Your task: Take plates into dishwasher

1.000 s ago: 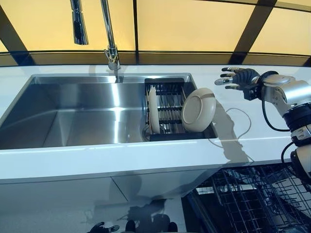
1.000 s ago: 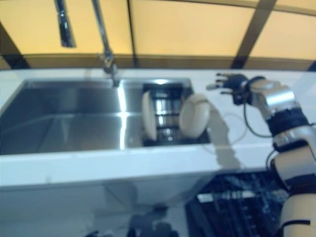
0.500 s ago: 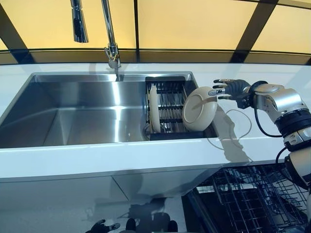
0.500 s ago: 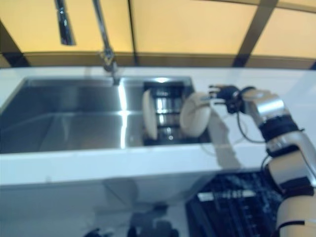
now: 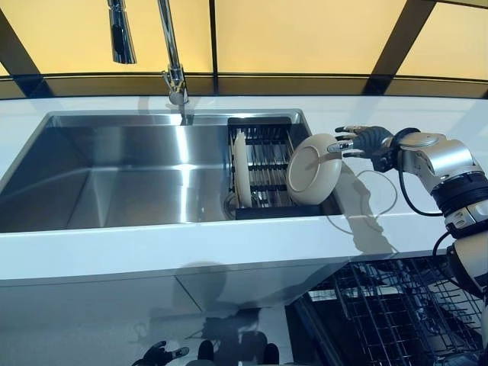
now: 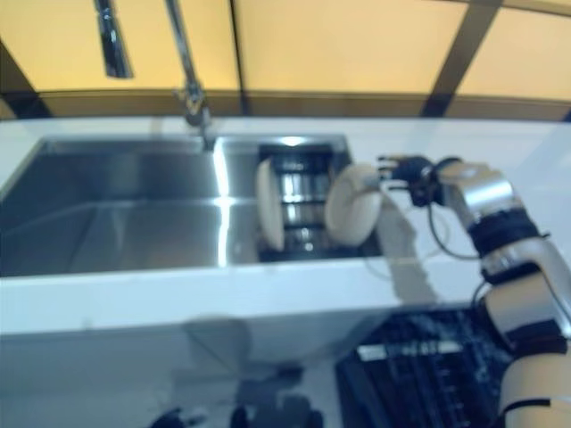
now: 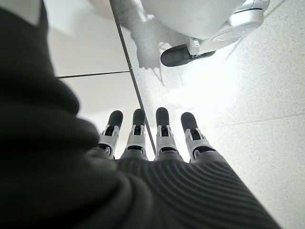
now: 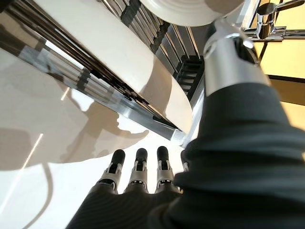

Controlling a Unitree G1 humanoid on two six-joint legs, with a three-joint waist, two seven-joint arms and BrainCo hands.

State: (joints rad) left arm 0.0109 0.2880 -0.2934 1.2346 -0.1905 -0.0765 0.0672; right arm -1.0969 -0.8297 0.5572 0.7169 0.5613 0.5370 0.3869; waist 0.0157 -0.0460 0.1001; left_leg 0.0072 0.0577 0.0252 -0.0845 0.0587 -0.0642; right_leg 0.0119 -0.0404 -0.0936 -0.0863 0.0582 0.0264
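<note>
Two cream plates stand in a black dish rack at the right end of the sink. One plate stands upright on edge. The other plate leans to the right against the rack's end. My right hand is at this leaning plate's upper right rim, fingers straight, thumb spread. In the right wrist view the fingers lie straight beside the plate and are not curled round it. My left hand hangs low by the floor, fingers straight and empty.
A steel sink with a tall faucet sits in a white counter. An open dishwasher's wire rack is pulled out below the counter at the lower right.
My right hand moved left and down from above the counter to the leaning plate's rim. In the last half second it barely moved. The plates have not moved.
</note>
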